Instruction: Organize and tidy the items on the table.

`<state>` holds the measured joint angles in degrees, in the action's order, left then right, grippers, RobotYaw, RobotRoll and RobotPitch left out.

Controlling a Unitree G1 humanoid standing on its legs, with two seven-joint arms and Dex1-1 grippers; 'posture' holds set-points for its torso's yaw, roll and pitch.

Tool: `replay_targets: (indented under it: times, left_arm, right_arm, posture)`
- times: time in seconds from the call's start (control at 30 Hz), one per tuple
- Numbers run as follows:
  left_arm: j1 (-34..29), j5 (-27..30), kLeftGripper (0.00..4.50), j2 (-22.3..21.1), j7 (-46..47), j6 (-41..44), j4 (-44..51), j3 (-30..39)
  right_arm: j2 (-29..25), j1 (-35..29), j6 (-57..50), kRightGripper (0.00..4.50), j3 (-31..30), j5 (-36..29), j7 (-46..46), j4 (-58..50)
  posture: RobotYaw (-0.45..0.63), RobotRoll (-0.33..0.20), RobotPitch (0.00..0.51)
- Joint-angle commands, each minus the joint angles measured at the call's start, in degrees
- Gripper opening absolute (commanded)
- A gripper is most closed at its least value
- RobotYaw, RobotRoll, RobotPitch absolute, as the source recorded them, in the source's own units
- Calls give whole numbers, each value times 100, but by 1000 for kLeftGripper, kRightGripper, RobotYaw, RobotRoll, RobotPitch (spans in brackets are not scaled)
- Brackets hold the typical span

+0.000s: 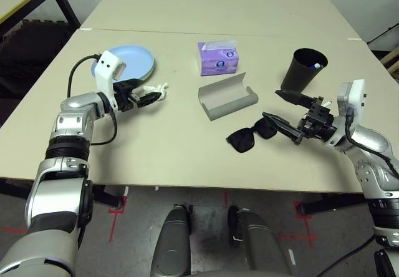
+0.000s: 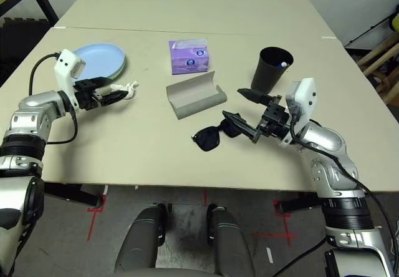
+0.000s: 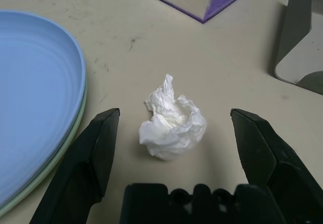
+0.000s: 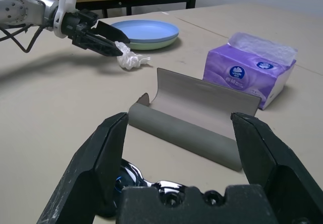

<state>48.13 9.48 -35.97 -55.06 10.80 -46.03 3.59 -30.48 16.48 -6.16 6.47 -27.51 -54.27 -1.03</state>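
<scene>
Black fingers of the left gripper (image 3: pixel 174 133) stand wide apart, holding nothing, with the crumpled white tissue (image 3: pixel 173 125) lying on the counter (image 1: pixel 174 146) between them, ready for a pinch, just beside the stacked blue and green plates (image 1: pixel 128 62). On the other side the right gripper (image 1: pixel 288 110) is likewise spread open and empty, its fingers reaching toward the black sunglasses (image 1: pixel 252 134) near their tips. Beyond these lies the grey glasses case (image 1: pixel 227 96), open, probably to receive them, with a purple tissue box (image 1: pixel 218 57) and the black cup (image 1: pixel 303 68) behind.
</scene>
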Motion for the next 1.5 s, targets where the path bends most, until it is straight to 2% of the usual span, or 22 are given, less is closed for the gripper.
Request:
replay_targets:
  times: [0.03,0.1,0.43,0.67,0.93,1.07,1.3,1.5]
  left_arm:
    - [35,-86,4317,55,-97,-19,-116,-93]
    - [27,-105,3876,66,-121,0,-148,-115]
    - [21,-150,37,89,-171,109,-210,-139]
    - [193,-55,37,90,-77,133,-204,-6]
    - [862,224,37,97,176,445,-194,378]
    - [1324,146,37,47,467,327,-521,483]
    - [2174,-310,37,-56,1969,-562,-1849,528]
    - [2432,-576,37,-16,3394,-985,-2543,578]
  right_arm:
    - [-21,-94,-15,4500,30,7,24,-134]
    - [-22,-98,-24,4500,32,3,33,-156]
    - [-34,-146,-97,4500,57,-45,106,-319]
    - [-32,-176,-117,4500,69,-46,130,-347]
    - [-8,-117,-67,4500,49,-21,108,-230]
    - [17,-56,-35,4500,25,-5,91,-158]
    - [65,-14,1,4500,-5,16,82,-112]
    - [69,-22,3,4500,14,19,82,-125]
  posture:
    - [98,0,185]
    - [98,0,186]
    - [88,0,196]
    - [87,0,194]
    - [99,0,185]
    - [105,0,184]
    - [106,0,184]
    - [99,0,182]
